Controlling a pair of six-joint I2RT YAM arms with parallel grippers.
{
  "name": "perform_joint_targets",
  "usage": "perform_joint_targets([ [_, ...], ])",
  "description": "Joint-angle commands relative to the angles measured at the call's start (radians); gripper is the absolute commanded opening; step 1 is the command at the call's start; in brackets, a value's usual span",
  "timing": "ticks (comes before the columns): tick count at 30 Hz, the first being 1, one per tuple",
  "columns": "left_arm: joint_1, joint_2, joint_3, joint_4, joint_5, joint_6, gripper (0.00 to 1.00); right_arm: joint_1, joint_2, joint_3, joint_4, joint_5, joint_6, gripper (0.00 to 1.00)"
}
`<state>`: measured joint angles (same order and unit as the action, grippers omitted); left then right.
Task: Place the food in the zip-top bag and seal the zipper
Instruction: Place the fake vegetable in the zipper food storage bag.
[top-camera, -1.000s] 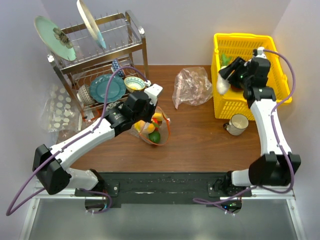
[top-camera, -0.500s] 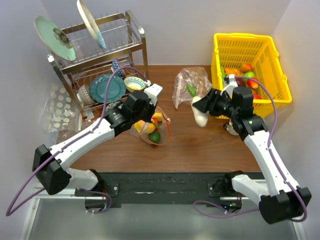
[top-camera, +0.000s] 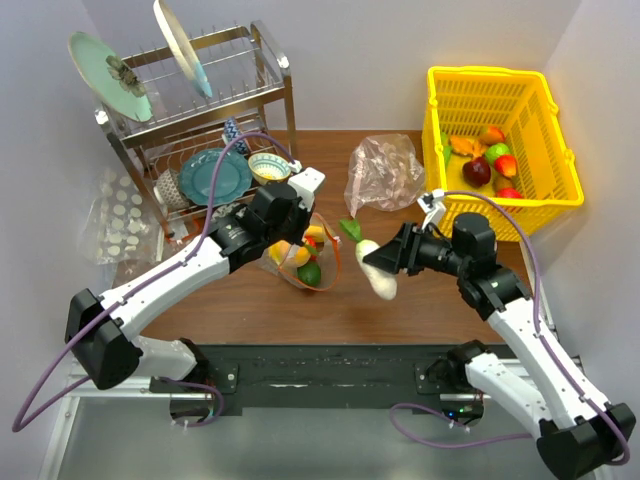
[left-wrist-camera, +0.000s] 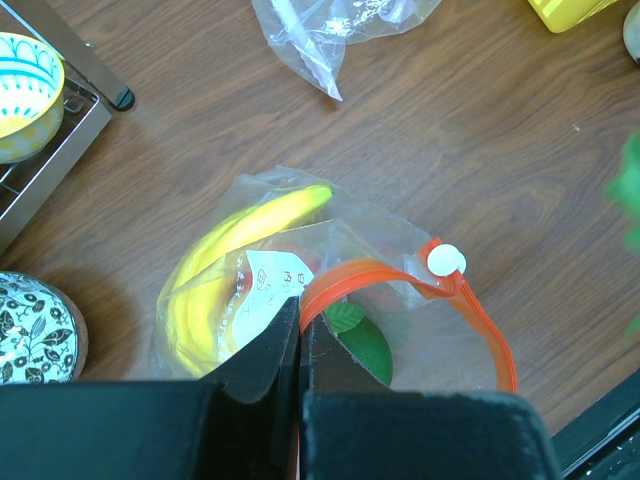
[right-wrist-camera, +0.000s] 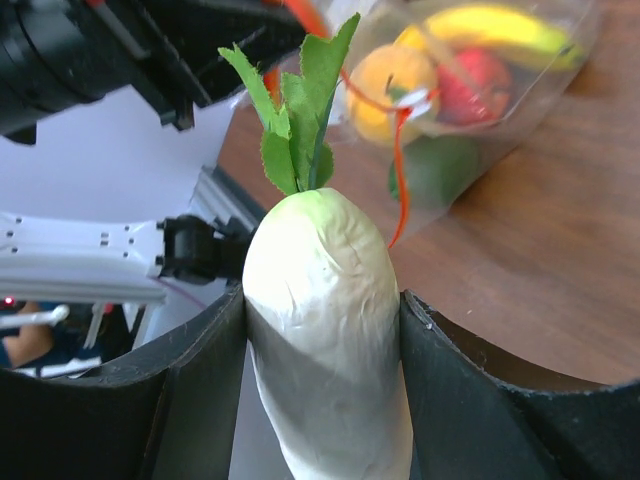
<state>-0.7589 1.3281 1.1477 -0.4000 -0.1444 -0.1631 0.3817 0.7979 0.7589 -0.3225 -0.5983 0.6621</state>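
Left arm (top-camera: 172, 280) reaches forward, jaws pinched tight; right arm (top-camera: 525, 325) reaches leftward, jaws gripping half-spread

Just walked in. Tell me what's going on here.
The left gripper is shut on the zipper of the zip-top bag, holding its mouth open on the table. A banana and other food lie inside. The right gripper holds a white radish just right of the bag's mouth, not yet in. More food sits in the yellow basket.
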Motion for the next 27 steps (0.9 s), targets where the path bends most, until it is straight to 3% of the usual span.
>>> perform_joint_targets([
  [1, 0.01, 0.009, 0.021, 0.033, -0.006, 0.016, 0.0, 0.09, 0.023, -0.026, 0.111, -0.025, 0.073, 0.52],
  [9, 0.013, 0.014, 0.027, 0.03, -0.006, 0.016, 0.0, 0.264, 0.228, 0.039, 0.106, 0.032, 0.054, 0.51],
  [13, 0.013, 0.008, 0.029, 0.029, -0.003, 0.014, 0.0, 0.313, 0.34, 0.071, 0.12, 0.086, 0.077, 0.46],
  [17, 0.013, -0.001, 0.023, 0.03, 0.003, 0.014, 0.0, 0.315, 0.399, 0.085, 0.215, 0.115, 0.189, 0.44],
  [27, 0.013, -0.052, -0.006, 0.07, 0.134, 0.01, 0.0, 0.312, 0.423, 0.1, 0.313, 0.405, 0.453, 0.41],
])
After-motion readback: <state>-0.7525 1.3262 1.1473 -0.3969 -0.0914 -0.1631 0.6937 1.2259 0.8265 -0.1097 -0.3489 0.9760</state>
